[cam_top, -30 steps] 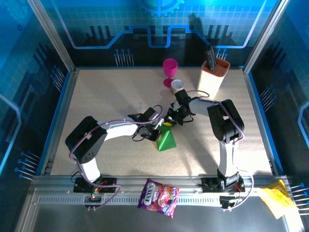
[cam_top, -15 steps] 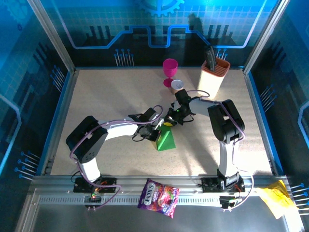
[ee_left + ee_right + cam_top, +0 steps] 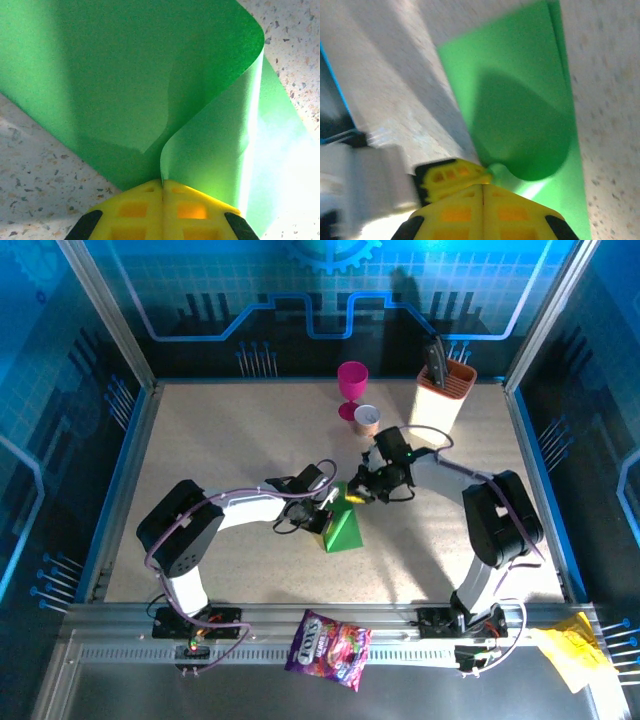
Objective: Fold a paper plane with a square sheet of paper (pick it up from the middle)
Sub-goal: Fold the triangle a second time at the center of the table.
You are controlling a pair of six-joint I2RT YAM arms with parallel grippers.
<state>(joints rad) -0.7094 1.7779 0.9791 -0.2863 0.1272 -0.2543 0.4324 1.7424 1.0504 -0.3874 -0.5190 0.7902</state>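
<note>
While the square sheet of paper (image 3: 343,531) sits half-folded mid-table (image 3: 220,440), the left gripper (image 3: 161,182) pinches its curled flap. The right gripper (image 3: 484,186) is closed at the tip, seemingly empty. Mid-fold, I'd say; next, flatten that flap into a crease.

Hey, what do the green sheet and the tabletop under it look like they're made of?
The green sheet looks like thin matte paper: it bends in a smooth curl, holds a soft fold and shows no gloss. The tabletop seems a hard stone-look laminate or composite, beige with dark flecks; which one I cannot tell.
</note>
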